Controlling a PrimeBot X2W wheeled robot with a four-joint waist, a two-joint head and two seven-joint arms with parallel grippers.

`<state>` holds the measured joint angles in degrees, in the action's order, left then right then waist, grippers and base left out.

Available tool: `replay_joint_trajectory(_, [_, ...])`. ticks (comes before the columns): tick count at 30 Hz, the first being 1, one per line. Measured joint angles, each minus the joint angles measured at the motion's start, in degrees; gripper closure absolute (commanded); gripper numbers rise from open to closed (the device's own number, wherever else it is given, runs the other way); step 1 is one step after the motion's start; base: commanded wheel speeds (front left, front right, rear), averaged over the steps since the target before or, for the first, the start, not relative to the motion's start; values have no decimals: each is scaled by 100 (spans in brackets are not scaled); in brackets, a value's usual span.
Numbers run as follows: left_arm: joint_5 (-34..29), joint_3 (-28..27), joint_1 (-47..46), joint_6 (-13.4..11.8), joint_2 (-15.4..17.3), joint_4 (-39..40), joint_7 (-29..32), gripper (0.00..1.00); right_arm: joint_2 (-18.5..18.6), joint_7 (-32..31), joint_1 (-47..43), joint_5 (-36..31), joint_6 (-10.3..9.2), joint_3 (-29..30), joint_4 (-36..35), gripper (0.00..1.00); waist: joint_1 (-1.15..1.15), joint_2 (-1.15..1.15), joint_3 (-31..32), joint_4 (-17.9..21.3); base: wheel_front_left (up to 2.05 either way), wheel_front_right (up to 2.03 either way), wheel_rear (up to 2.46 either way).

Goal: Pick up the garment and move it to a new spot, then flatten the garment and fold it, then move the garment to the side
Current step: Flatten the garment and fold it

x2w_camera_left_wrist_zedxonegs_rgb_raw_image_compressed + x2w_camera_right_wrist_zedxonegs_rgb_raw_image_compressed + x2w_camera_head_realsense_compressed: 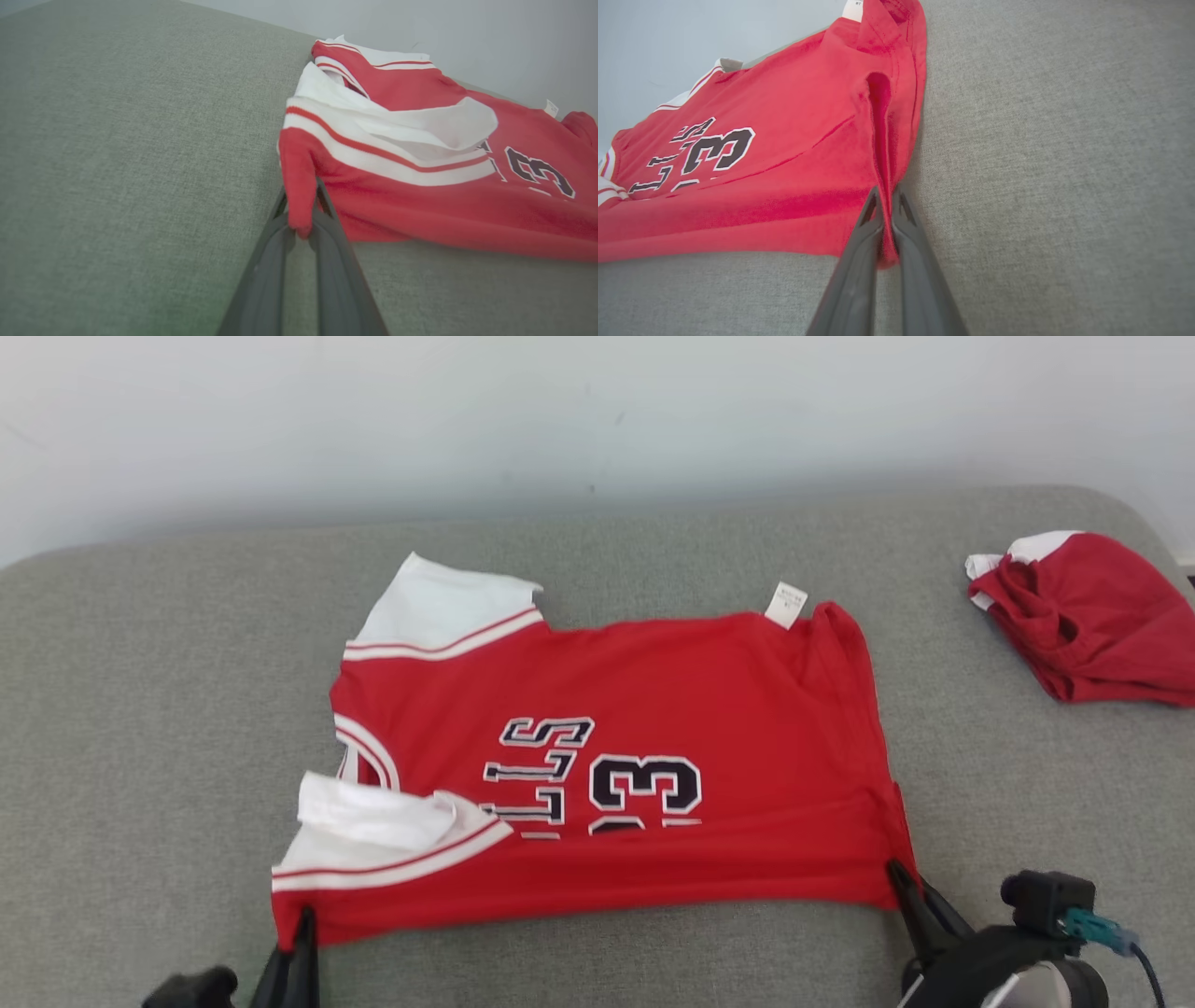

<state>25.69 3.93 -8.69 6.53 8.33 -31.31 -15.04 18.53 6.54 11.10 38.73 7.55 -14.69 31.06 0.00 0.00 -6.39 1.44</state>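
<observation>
Jersey (607, 709) spread on the grey cushion (140, 709), one fold apparently made; we see left pincer (303, 922) and right pincer (898, 877) each clamped on a near corner. Further folding and side-move remain.

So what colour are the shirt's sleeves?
Sleeves are white with a red stripe; clearest in the left wrist view.

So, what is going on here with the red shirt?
The robot is handling a red jersey that lies spread on a grey cushioned surface. Its left hand is shut on the near corner beside the white sleeve, and its right hand is shut on the near corner at the other end. A second red garment lies bunched at the far right, apart from the jersey.
</observation>
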Motion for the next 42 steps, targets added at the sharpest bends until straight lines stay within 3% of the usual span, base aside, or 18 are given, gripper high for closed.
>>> replay_joint_trajectory(10, [-51,-54,1098,-156,-231,770,0,100,185,-433,-1051,-9,1,464,-778,100,0,0,275,-176,0,0,0])
replay_joint_trajectory(11, [-54,-54,1138,-170,-242,792,1,86,160,-522,-1116,-14,1,514,-811,89,0,0,285,-185,0,0,0])
replay_joint_trajectory(12, [-85,-64,1170,-208,-247,861,0,18,143,-554,-1172,-67,1,555,-855,31,0,0,299,-190,0,0,0])
replay_joint_trajectory(13, [-120,-89,1190,-219,-247,944,1,0,112,-553,-1223,-129,1,611,-928,0,0,0,315,-194,0,0,0])
replay_joint_trajectory(26, [-1222,-879,1401,-506,-360,2579,-1,0,-313,71,-1340,-959,0,1255,-1975,0,0,-1,555,-188,0,0,0])
replay_joint_trajectory(31, [-1981,-858,1465,-554,-210,2842,0,0,-505,510,-1333,-1403,0,1294,-2156,0,0,-1,635,-171,0,0,0])
replay_joint_trajectory(34, [-2234,-715,1466,-427,-81,2903,-1,0,-609,673,-1330,-1670,0,1312,-2206,0,0,0,664,-166,0,0,0])
replay_joint_trajectory(42, [-2007,-915,1552,-281,-84,2895,0,0,-844,821,-1405,-2171,0,1361,-2339,0,0,-1,724,-187,0,0,0])
